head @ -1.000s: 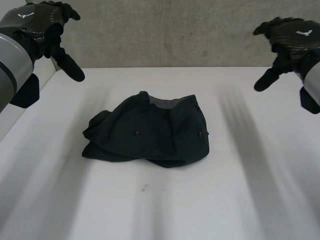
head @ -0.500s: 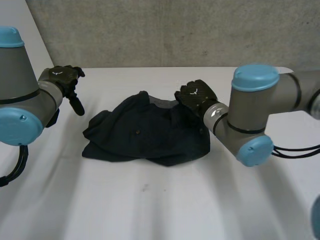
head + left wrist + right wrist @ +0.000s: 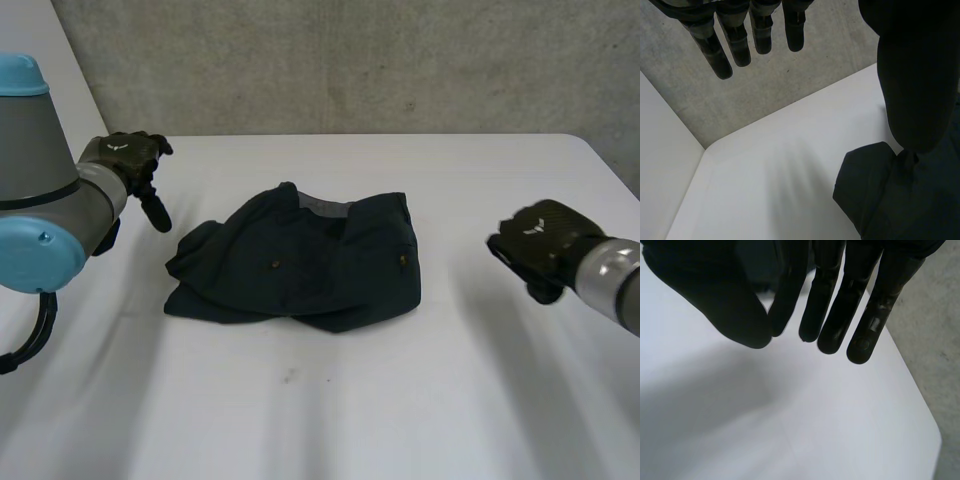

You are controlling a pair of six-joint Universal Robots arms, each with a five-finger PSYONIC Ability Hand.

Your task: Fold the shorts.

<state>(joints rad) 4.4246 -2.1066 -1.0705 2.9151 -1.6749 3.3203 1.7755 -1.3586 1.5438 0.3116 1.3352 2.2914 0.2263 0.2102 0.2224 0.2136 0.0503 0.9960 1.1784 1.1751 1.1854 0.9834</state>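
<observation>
1. Lying near the middle of the white table (image 3: pixel 330 410), the dark shorts (image 3: pixel 295 265) make a crumpled, partly folded heap, with the grey inside of the waistband showing at the far edge and two small buttons on top.
2. The left hand (image 3: pixel 125 160) hangs above the table near the left end of the shorts and does not touch them. In the left wrist view its fingers (image 3: pixel 735 45) are straight and a little apart, the thumb (image 3: pixel 917 75) stands away from them, and it holds nothing.
3. The right hand (image 3: pixel 540 245) is over the bare table at the right side, well apart from the shorts.
4. In the right wrist view its fingers (image 3: pixel 832 315) are straight and close beside each other. The thumb (image 3: pixel 725 305) comes near to the nearest finger, but nothing is pinched between them.
5. A grey concrete wall (image 3: pixel 350 60) stands behind the table
</observation>
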